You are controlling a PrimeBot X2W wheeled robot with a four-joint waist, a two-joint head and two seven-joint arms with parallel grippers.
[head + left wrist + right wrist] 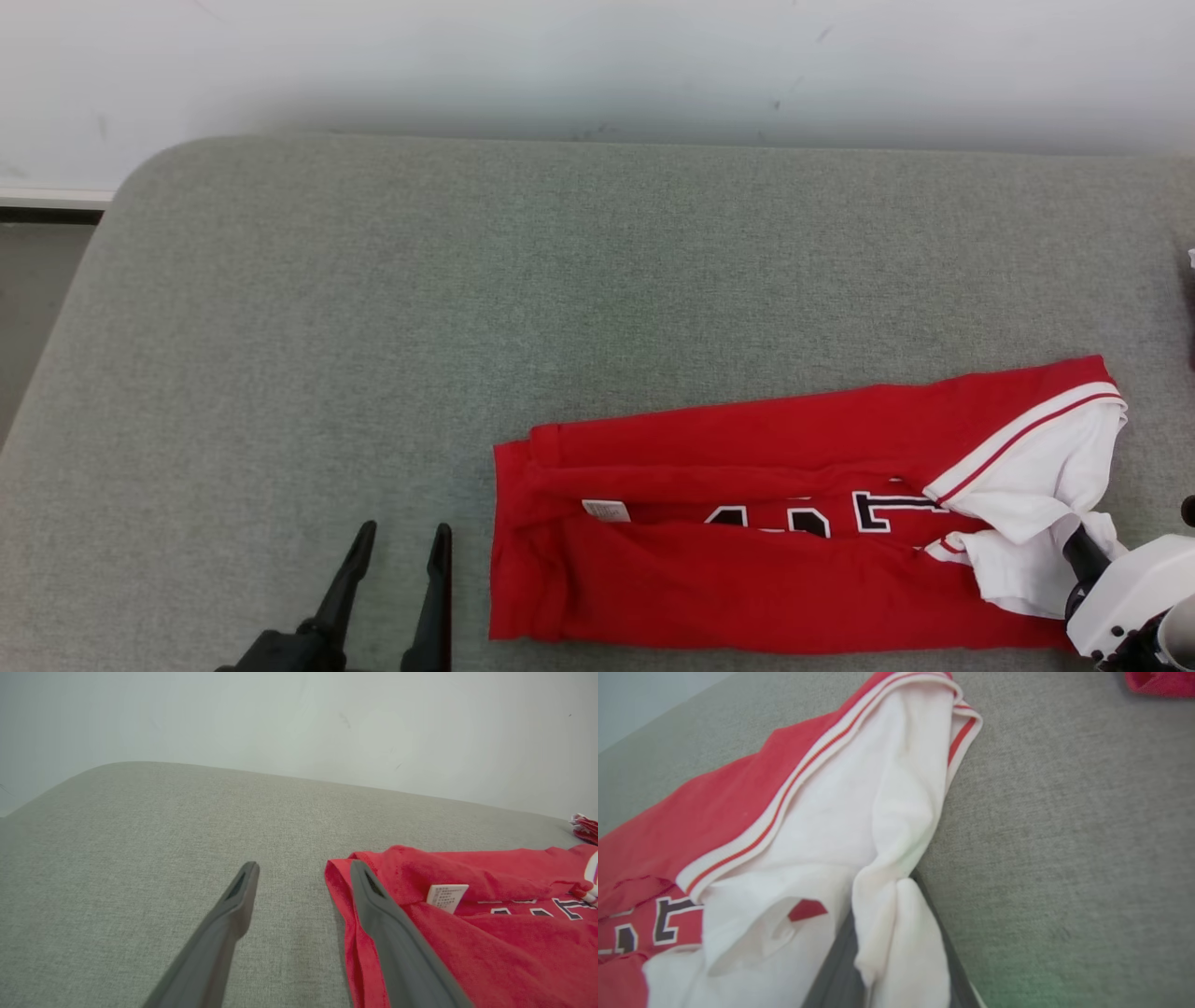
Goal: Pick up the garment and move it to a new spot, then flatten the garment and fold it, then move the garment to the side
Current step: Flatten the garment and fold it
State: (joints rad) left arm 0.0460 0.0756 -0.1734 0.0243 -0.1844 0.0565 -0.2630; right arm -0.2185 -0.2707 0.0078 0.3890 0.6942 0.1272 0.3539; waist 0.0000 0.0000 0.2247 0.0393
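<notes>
Left end effector (403, 532) sits low at the front left of the bench (280, 327), its two long dark fingers spread wide apart with nothing between them, just grey-green cloth surface underneath. In the left wrist view its right-hand finger lines up over the near edge of the garment (747, 579), though whether it touches the cloth there I can't say.

And there's the garment: a red jersey with white sleeves, folded lengthwise into a long band, lying on the front right part of the bench. Black-and-white lettering peeks out along the middle crease, and a small white label (607, 511) shows near the left end. The left end is squared off and flat. The right end is rumpled, with white sleeve fabric and its red-striped trim bunched together.

Over to the right end effector (1078, 541), coming in from the lower right corner. The right wrist view has it closed on a fold of the white sleeve fabric, with the cloth pinched and puckered between the two dark fingers.

Far right edge of the bench, well apart from the jersey, a bit of another red cloth (1157, 681) pokes into view. Pale wall (560, 56) runs behind it all
</notes>
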